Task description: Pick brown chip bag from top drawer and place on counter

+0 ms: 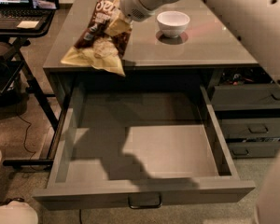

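The brown chip bag point(99, 37) hangs tilted over the counter's point(200, 41) front left part, its pale yellow lower end near the front edge. My gripper point(115, 18) is shut on the bag's upper end and holds it above the counter. The white arm reaches in from the upper right. The top drawer point(144, 148) is pulled fully open below the counter, with a bare grey floor and a small metal handle at its front. The arm's shadow falls on the drawer floor.
A white bowl point(173, 22) stands on the counter just right of the gripper. Narrower grey drawers point(252, 125) with handles are at the right. A laptop stand point(18, 17) with a laptop stands at the left.
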Controlling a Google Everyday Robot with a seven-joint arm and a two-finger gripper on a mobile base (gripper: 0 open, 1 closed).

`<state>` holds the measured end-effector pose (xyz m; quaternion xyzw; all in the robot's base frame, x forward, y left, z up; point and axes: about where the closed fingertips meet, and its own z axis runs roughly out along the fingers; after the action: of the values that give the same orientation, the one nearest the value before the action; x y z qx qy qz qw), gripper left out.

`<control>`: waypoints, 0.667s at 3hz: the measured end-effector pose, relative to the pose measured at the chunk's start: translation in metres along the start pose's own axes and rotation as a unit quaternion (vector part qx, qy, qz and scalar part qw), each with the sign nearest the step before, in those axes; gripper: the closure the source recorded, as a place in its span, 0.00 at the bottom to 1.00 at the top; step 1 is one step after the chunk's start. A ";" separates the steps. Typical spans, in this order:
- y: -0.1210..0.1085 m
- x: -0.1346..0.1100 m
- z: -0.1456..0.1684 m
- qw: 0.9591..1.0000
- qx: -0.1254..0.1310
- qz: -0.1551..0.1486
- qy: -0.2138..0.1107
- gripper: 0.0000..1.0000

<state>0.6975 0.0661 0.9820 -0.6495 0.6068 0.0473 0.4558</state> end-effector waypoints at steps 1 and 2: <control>-0.022 0.008 0.028 0.998 0.018 0.058 -0.032 1.00; -0.037 0.021 0.051 0.991 0.031 0.116 -0.053 1.00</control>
<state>0.7592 0.0778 0.9589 -0.5564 0.6542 0.1153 0.4991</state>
